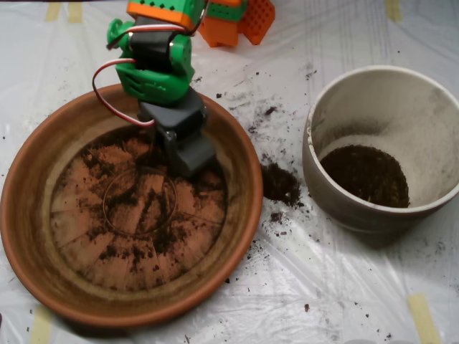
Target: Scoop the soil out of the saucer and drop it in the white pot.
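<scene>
The terracotta saucer [29, 215] fills the left half of the overhead view. Thin smears and small crumbs of dark soil [133, 215] lie scattered over its ridged base. My grey scoop [188, 154] hangs from the green and orange arm and reaches down into the saucer's upper right part, its tip low over the base. Its two halves look closed together. At the right stands the white pot [430, 129], with a dark layer of soil [366, 175] on its bottom. The scoop is well left of the pot.
A clump of spilled soil [278, 183] lies on the plastic sheet between saucer and pot, with loose crumbs strewn around. An orange arm base part [240, 21] sits at the top edge. Yellow tape strips [424, 315] hold the sheet down.
</scene>
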`<action>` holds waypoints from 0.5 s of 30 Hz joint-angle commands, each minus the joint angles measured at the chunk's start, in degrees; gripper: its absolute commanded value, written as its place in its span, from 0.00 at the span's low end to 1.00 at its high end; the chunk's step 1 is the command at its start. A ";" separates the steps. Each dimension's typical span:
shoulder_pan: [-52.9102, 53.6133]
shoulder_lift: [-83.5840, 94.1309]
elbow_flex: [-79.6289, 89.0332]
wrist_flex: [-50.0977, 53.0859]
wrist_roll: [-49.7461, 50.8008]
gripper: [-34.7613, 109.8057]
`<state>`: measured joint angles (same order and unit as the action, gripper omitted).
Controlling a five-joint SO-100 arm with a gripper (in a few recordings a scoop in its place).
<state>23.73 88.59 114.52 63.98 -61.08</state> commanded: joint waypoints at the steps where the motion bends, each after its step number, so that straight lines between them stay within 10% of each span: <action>1: 2.64 0.44 5.27 3.25 -1.14 0.32; 15: 1.14 7.21 3.69 1.58 10.55 0.24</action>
<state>24.61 91.76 117.42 64.42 -55.37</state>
